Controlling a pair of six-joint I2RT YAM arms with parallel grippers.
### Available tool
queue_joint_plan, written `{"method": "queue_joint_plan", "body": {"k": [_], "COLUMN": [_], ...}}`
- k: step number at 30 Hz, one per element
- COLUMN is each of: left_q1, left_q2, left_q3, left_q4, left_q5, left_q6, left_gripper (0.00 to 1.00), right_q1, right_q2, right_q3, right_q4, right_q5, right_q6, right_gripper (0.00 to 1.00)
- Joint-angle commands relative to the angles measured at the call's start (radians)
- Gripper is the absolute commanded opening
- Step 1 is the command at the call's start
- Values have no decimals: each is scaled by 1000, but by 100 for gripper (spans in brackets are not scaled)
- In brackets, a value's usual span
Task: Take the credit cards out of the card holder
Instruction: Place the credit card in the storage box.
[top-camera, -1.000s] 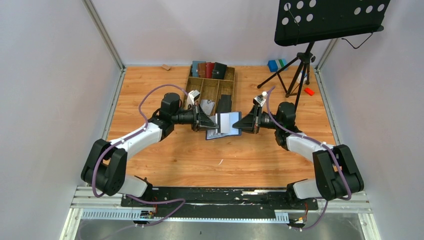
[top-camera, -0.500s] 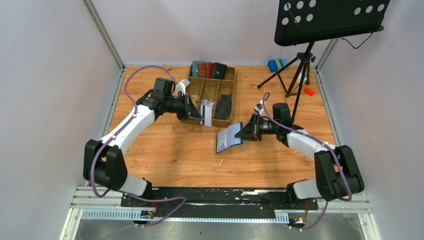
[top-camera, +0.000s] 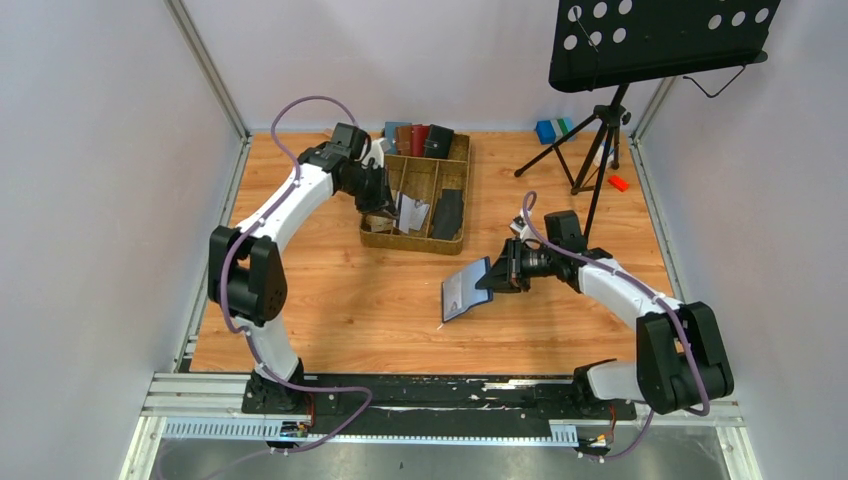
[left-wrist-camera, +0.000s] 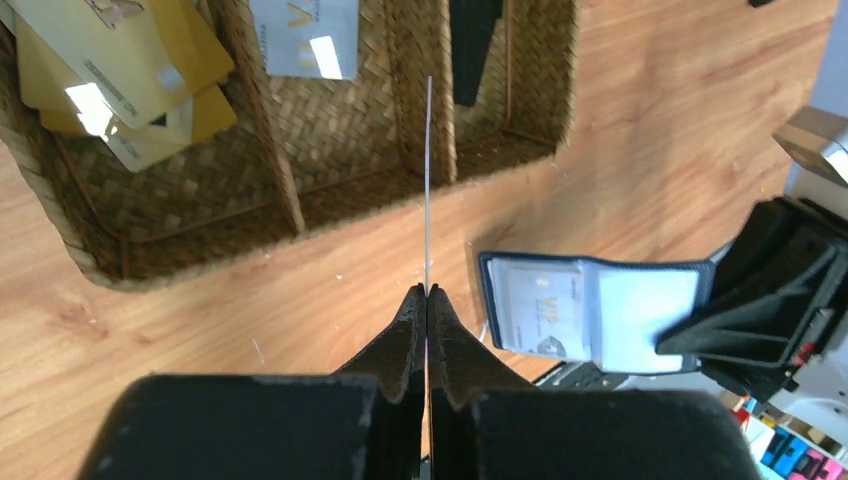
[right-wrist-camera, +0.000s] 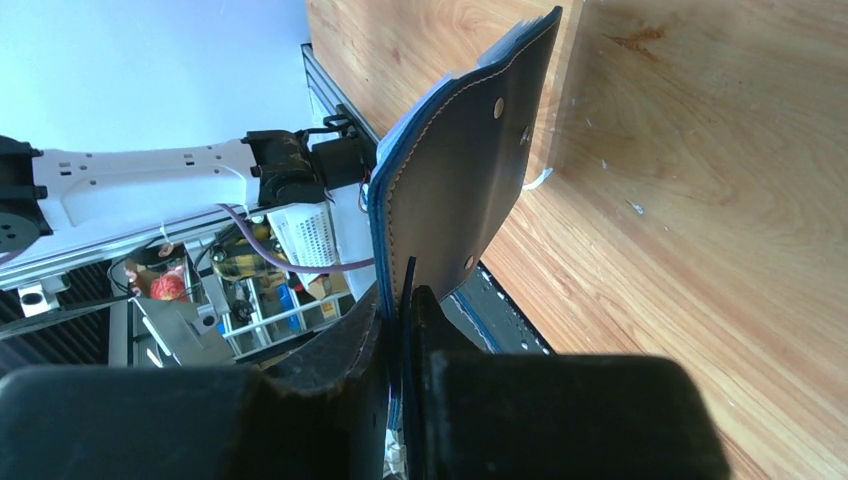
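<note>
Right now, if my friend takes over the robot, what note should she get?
Left gripper: shut on one credit card, edge-on, above the woven basket.
Right gripper: shut on the card holder, held open over the table.
Done: tan-gold cards and a white card lie in the basket.
Left: drop the held card in; a printed card shows in the holder's pocket, so pull that next.

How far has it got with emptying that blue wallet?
Several tan-gold cards already lie in the woven basket. The left hand holds a thin white card over it. The right hand holds the navy-blue card holder open, at least one pale card left inside.
</note>
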Motion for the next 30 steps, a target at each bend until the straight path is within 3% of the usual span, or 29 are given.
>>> {"method": "queue_joint_plan", "body": {"k": [1,12,30], "left_q1": [1,1,1], "left_q2": [67,270,488], "left_q3": [110,302,445], "left_q4": [-43,-63,-79], "left_q5": [-42,-19,0], "left_q6": [46,45,76], "left_gripper": [0,0,0], "right_q1": [-2,-17,-58], "right_q2": [-39,-41,12], "right_q3": [44,66,100], "right_q4": [-49,-94,-128], "right_q5": [-1,11,19], "right_q6": [-51,-76,-93], "right_gripper": [0,0,0]}}
